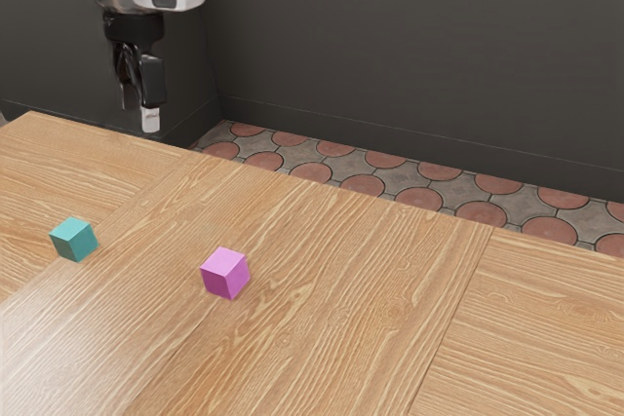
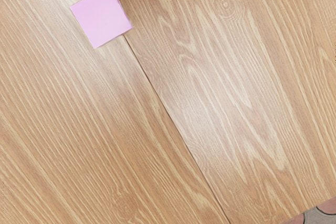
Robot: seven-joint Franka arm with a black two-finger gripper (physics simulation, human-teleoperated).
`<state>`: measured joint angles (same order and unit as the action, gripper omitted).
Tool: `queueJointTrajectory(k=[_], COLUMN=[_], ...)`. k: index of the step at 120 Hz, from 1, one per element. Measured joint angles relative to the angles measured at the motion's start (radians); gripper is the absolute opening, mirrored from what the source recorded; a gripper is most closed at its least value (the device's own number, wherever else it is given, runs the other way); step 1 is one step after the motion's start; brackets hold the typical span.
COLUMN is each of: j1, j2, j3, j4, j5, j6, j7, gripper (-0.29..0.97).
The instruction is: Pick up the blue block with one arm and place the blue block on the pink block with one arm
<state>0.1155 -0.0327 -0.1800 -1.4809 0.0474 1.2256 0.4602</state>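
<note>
Wooden table (image 1: 390,270) bears blue block (image 1: 74,239), pink block (image 1: 225,273); end effector (image 1: 137,118) open, empty.

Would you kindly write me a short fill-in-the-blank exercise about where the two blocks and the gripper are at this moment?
1. The gripper hangs high in the air and holds ____.
2. In the exterior view, the blue block sits to the ____ of the pink block.
3. The blue block rests on the ____, not on the pink block.
Missing words: nothing; left; table.
</note>
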Motion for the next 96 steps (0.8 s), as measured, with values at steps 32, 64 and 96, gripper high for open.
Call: queueJointTrajectory(k=[32, 64, 96], j1=[-0.043, 0.038, 0.191], j2=[-0.223, -0.237, -0.134], j3=[0.07, 0.313, 0.334], j4=[-0.289, -0.677, -0.679], j5=[0.008, 0.097, 0.144], j6=[0.128, 0.452, 0.654], j7=[0.18, 0.529, 0.872], gripper=[0.68, 0.68, 0.68])
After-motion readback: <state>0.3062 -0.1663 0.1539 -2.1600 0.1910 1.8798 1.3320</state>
